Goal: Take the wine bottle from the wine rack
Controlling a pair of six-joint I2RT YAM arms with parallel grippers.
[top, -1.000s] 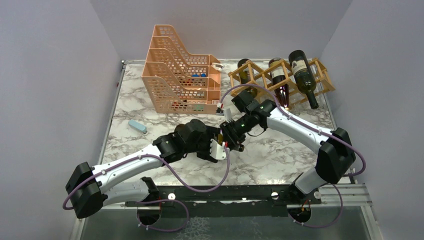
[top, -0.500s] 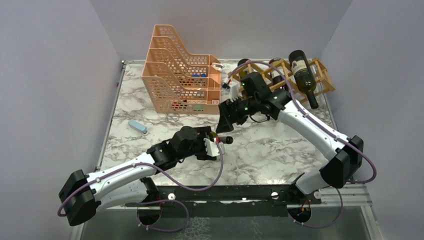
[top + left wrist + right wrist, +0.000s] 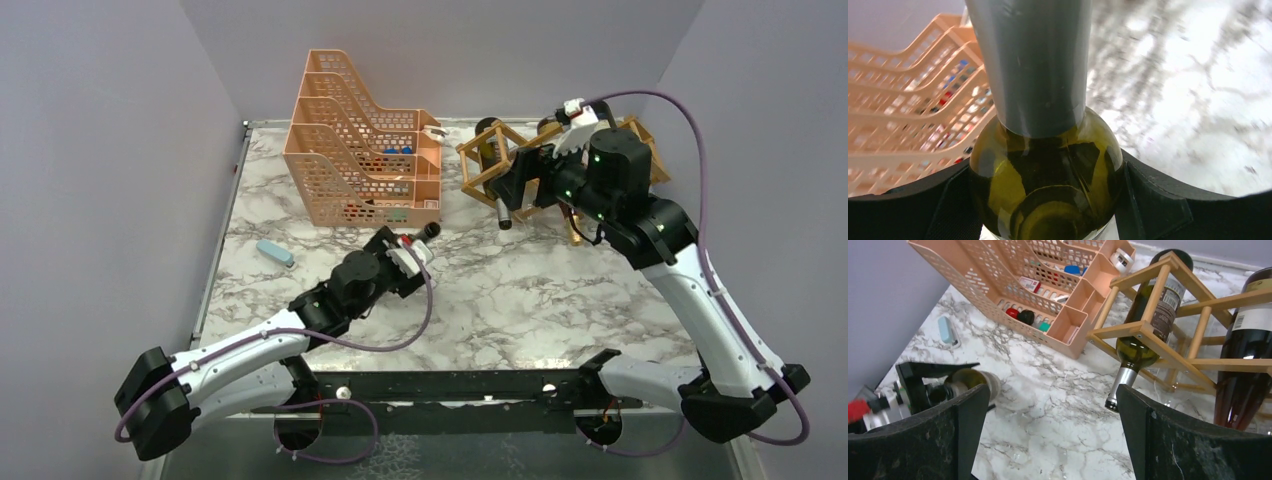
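My left gripper (image 3: 1045, 202) is shut on the wine bottle (image 3: 1045, 167), an olive-green one with a grey foil neck. The jaws press on its shoulder from both sides. From above, the left gripper (image 3: 405, 258) holds the wine bottle (image 3: 429, 233) above the marble, just in front of the orange organizer. The wine rack (image 3: 472, 163) stands at the back right. My right gripper (image 3: 507, 188) hangs open and empty in front of it. In the right wrist view the wine rack (image 3: 1148, 332) carries a green bottle (image 3: 1148, 315) and a dark red bottle (image 3: 1248, 355).
The orange tiered organizer (image 3: 350, 150) with small items stands at the back, left of the rack. A small pale blue object (image 3: 274, 252) lies on the marble table (image 3: 520, 300) at the left. Grey walls close in both sides.
My right gripper has opened, let go of the bottle's neck and risen back to the rack. The left arm has carried the bottle back and left toward the organizer.
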